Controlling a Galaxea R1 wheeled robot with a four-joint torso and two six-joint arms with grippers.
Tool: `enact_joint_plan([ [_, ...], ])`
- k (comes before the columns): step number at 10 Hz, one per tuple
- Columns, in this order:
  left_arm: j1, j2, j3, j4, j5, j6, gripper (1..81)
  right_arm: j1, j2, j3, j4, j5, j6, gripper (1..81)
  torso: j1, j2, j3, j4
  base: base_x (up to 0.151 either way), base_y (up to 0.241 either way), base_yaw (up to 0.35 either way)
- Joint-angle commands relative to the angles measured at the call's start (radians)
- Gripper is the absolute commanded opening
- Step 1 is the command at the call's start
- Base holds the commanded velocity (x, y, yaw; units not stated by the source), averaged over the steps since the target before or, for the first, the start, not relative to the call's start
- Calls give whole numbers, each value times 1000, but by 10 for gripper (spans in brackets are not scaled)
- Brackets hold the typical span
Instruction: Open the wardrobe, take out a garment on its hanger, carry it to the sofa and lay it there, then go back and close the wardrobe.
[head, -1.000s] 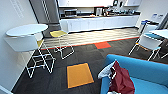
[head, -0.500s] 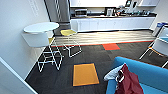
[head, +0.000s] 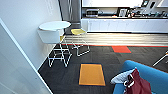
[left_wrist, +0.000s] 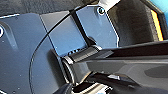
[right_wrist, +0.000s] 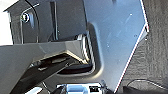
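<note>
Camera swung left since earlier frame: stools, round table (head: 55, 25) now nearer centre. Jacket (head: 138, 83), maroon, white sleeve, lies on sofa (head: 152, 75) near its left edge. Orange tile (head: 91, 74) on carpet. Jaws' state: cannot tell.

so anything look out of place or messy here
Only the jacket: it lies crumpled on the blue sofa, one white sleeve hanging over the sofa's edge instead of lying flat. The white table, the stools under it and the orange floor tile look orderly, with nothing spilled on the carpet.
</note>
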Motion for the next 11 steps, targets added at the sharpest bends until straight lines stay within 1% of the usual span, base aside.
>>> enact_joint_plan([
  [1,-18,3,8,16,31,5,811,1,2,1,2,-62,-2,811,0,0,0,0,0,0,281],
  [6,-18,15,5,26,35,5,811,11,-6,1,7,-62,-2,811,0,0,0,0,0,0,283],
  [8,-15,29,-22,27,34,5,811,11,-8,1,5,-62,-2,811,0,0,0,0,0,0,288],
  [11,-9,32,-27,27,34,5,811,5,-8,1,5,-62,-2,811,0,0,0,0,0,0,289],
])
